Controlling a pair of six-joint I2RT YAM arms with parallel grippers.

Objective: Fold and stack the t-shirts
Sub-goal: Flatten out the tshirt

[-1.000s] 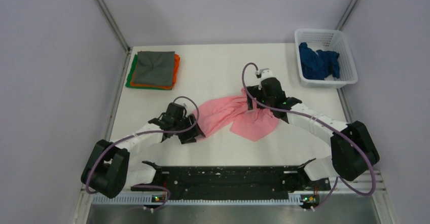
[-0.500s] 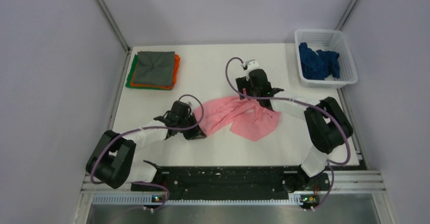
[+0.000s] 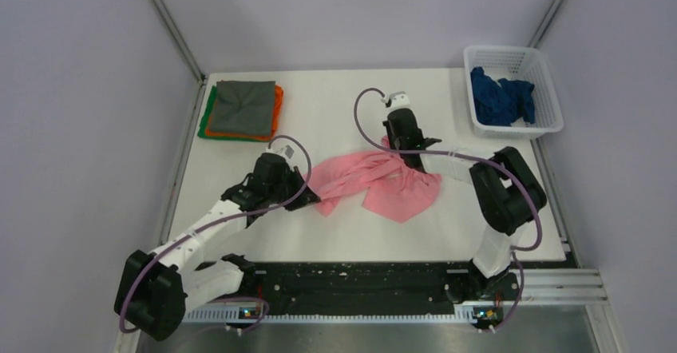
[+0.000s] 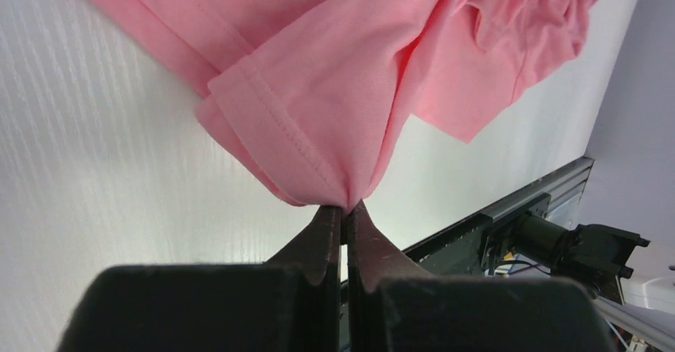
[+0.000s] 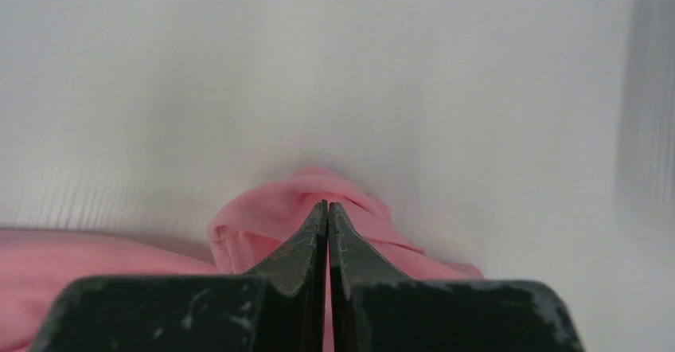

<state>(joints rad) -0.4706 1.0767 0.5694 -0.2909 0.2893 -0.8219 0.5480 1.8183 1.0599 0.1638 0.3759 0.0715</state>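
Observation:
A crumpled light pink t-shirt [image 3: 375, 181] lies mid-table. My left gripper [image 3: 316, 202] is at its near-left end and is shut on a hemmed corner [image 4: 318, 89], which rises bunched from the closed tips [image 4: 346, 209]. At the shirt's far edge my right gripper [image 3: 394, 152] is shut, with a small fold of pink cloth [image 5: 263, 217] gathered round its tips [image 5: 327, 205]. A folded stack sits at the back left, with a grey t-shirt [image 3: 245, 105] on top and orange [image 3: 278, 101] and green [image 3: 204, 117] edges below. A dark blue t-shirt [image 3: 499, 97] lies bunched in the basket.
The white mesh basket [image 3: 511, 51] stands at the back right corner. The black rail with the arm bases [image 3: 359, 277] runs along the near edge. Metal frame posts rise at the back corners.
The right gripper moved back and left to the shirt's far edge and shut there. The left gripper shut on the near-left corner and lifted it off the table, its arm stretching out.

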